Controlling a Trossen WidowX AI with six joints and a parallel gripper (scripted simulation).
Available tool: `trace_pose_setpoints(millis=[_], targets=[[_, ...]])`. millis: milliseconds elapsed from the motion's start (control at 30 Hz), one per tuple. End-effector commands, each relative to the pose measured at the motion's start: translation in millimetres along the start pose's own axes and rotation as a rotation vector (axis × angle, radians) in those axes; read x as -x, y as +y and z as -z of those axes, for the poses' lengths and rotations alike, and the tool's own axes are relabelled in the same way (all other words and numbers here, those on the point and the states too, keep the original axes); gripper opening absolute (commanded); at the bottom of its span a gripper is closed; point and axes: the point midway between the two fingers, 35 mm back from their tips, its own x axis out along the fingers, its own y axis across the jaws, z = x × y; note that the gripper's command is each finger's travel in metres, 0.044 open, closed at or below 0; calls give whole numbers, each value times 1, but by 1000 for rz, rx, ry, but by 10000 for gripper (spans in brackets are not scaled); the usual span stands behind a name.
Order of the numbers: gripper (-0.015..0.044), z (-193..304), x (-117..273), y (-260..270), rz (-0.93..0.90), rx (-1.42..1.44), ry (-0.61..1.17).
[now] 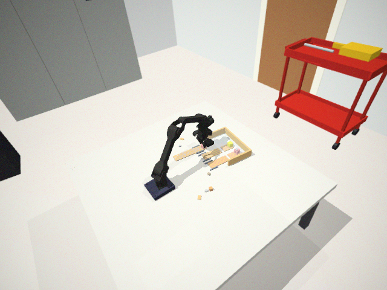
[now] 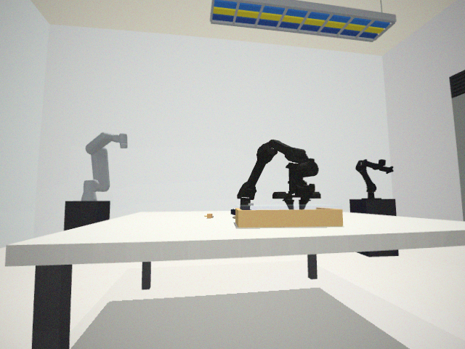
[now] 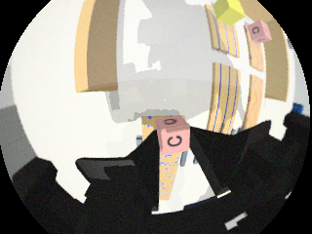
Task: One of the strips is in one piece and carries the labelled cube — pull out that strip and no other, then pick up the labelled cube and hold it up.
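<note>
A black robot arm (image 1: 170,146) (image 2: 255,172) reaches over a white table (image 1: 140,231) (image 2: 187,246). Its gripper (image 1: 205,145) (image 2: 296,207) (image 3: 170,131) points down, fingers partly open, one on each side of a pink cube (image 1: 203,145) (image 3: 174,140) lettered C; whether they grip it, I cannot tell. The cube is at the tray end of the blue-dotted strip (image 1: 187,153) (image 3: 168,180). In the top view, that strip's long axis slants from lower left up to the right, pointing toward the wooden frame (image 1: 239,140) (image 2: 289,218) (image 3: 102,49); in the wrist view it runs nearly up and down. The cube's lettered side faces the bottom of the wrist view. To the right there, a blue-lined strip (image 3: 225,97) and a wavy-marked strip (image 3: 253,104) run roughly alongside, each broken by a gap; a yellow cube (image 1: 230,144) (image 3: 229,12) and another pink cube (image 1: 236,151) (image 3: 258,31) stand at their far pieces.
</note>
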Motion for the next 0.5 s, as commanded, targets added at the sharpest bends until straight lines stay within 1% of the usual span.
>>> trace_pose_setpoints(millis=[0, 67, 167, 200, 467], targets=[[105, 0, 0, 0, 0, 0, 0], [92, 0, 0, 0, 0, 0, 0], [13, 0, 1, 0, 0, 0, 0], [0, 2, 2, -1, 0, 0, 0], [0, 27, 23, -8, 0, -2, 1]])
